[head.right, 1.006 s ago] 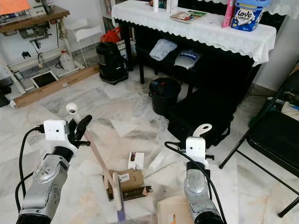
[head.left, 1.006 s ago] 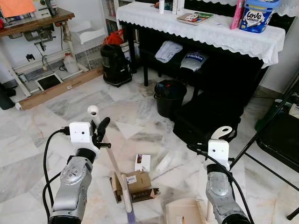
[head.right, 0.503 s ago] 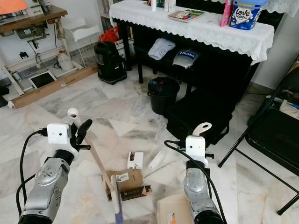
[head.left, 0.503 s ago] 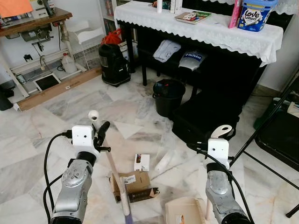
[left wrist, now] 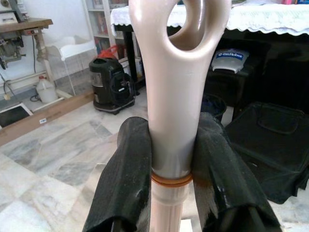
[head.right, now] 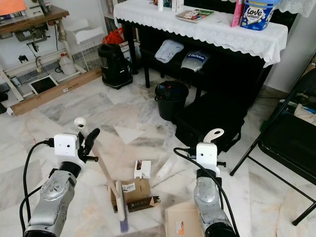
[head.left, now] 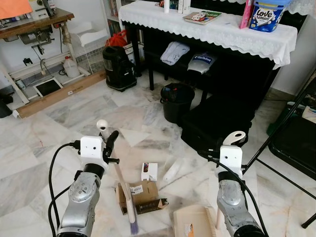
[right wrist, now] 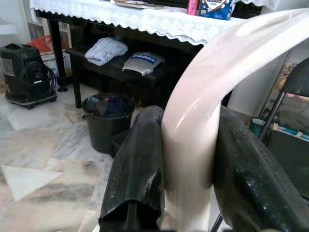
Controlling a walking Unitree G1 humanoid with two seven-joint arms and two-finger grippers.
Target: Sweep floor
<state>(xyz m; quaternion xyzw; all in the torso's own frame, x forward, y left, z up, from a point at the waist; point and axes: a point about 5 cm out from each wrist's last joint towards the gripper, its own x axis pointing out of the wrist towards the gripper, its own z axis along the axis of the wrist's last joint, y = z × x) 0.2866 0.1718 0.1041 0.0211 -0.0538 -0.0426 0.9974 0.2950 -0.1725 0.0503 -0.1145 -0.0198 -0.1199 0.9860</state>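
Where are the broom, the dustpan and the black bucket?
broom (head.left: 120, 181), left eye view, middle of its handle
dustpan (head.left: 195, 223), left eye view, its flat tan pan
bucket (head.left: 178, 106), left eye view, its front wall

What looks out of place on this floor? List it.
Rubbish lies loose on the marble: an open brown cardboard box with the broom head resting on it, a small white carton just beyond, and a pale wrapper beside that. The dustpan sits near them, nothing in it yet.
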